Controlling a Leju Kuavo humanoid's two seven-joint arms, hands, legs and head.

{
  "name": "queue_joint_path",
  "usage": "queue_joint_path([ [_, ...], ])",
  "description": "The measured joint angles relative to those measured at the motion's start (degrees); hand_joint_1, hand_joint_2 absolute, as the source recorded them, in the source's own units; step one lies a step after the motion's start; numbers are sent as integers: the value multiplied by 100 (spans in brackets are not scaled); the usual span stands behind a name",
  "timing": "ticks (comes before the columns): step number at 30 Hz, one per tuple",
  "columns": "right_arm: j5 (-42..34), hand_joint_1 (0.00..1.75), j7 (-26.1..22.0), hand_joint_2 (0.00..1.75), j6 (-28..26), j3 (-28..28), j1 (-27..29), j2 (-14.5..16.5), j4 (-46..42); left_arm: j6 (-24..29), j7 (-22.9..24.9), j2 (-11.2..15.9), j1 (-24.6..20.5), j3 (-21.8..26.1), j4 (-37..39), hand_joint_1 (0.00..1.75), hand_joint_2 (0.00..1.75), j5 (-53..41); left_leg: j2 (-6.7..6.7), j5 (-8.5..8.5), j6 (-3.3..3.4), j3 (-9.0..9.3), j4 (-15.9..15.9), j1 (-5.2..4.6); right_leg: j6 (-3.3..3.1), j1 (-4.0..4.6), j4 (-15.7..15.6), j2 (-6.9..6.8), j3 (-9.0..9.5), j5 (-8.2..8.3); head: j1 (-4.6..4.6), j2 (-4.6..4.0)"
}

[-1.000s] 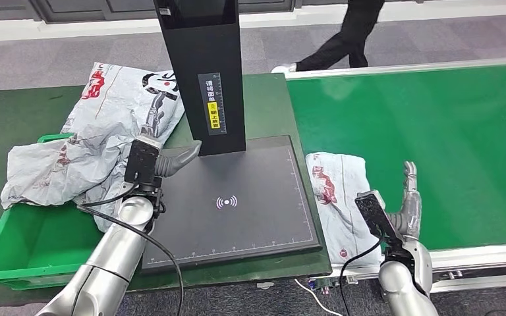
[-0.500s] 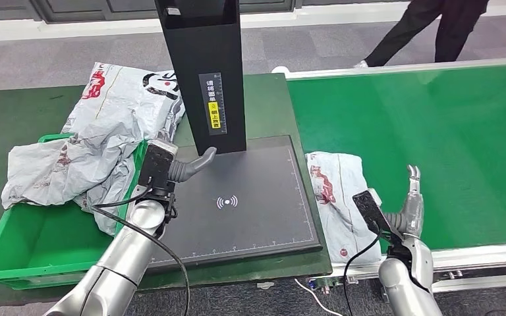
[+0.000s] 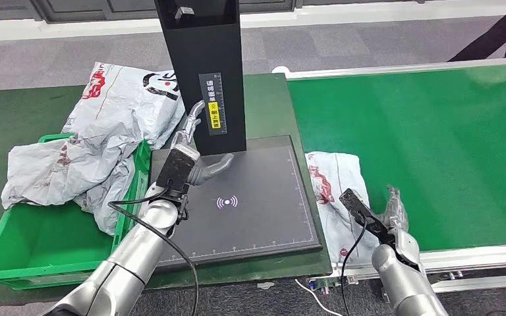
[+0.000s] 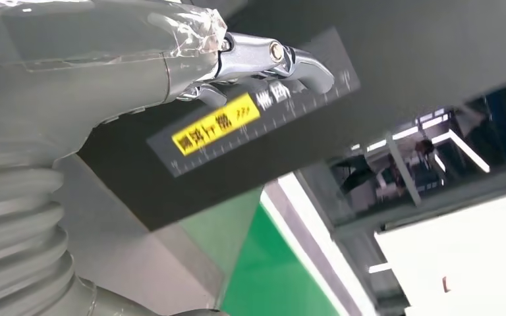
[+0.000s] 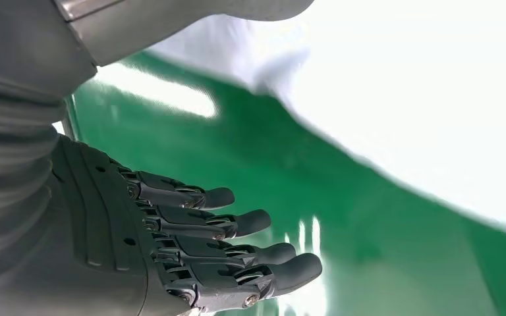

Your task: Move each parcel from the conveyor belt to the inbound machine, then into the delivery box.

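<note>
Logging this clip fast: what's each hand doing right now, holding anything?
Left hand: open, holding nothing, over the scanner plate by the black column.
Right hand: open, empty, fingers spread over the belt beside the parcel.

Grey parcel (image 3: 335, 191) on green conveyor belt (image 3: 435, 145), beside black inbound machine (image 3: 244, 197)

A crumpled grey parcel (image 3: 335, 194) lies flat on the green conveyor belt (image 3: 435, 145), beside the black inbound machine (image 3: 237, 197).
</note>
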Motion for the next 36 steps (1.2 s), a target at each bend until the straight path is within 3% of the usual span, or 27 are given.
queue_joint_path([
  [5, 85, 0, 79, 175, 202, 9, -89, -14, 199, -56, -4, -22, -32, -26, 76, 0, 175, -16, 0, 0, 0, 0, 0, 0, 0, 0, 0, 0, 0, 0, 1, 0],
  [9, 460, 0, 368, 175, 1154, 153, -643, -34, 1099, -416, 314, -147, -135, -120, 602, 0, 175, 94, 5, -4, 5, 15, 0, 2, 2, 2, -4, 4, 15, 0, 1, 0],
  [13, 510, 0, 220, 175, 1488, 217, -825, -21, 1356, -569, 426, -179, -138, -120, 809, 0, 175, 287, 8, 0, 15, 26, 1, 2, 14, 3, -14, 4, 32, 8, 1, 0],
  [17, 449, 56, -144, 175, 1995, 325, -914, 23, 1497, -619, 463, -190, -146, -120, 915, 0, 175, 360, 42, 1, 20, 49, 1, 6, 20, 6, -27, 30, 51, 27, 2, 0],
  [21, 389, 175, -461, 175, 2476, 399, -1001, 28, 1607, -642, 479, -210, -161, -120, 996, 0, 175, 390, 92, -7, 23, 82, 1, 14, 19, 17, -41, 79, 76, 44, 2, 0],
  [36, 291, 175, -1316, 175, 2550, 887, -1073, 127, 1695, -568, 532, -331, -345, -120, 1159, 0, 175, 392, 177, -110, -53, 205, 1, 98, -63, 94, -52, 163, 228, -10, 0, 0],
])
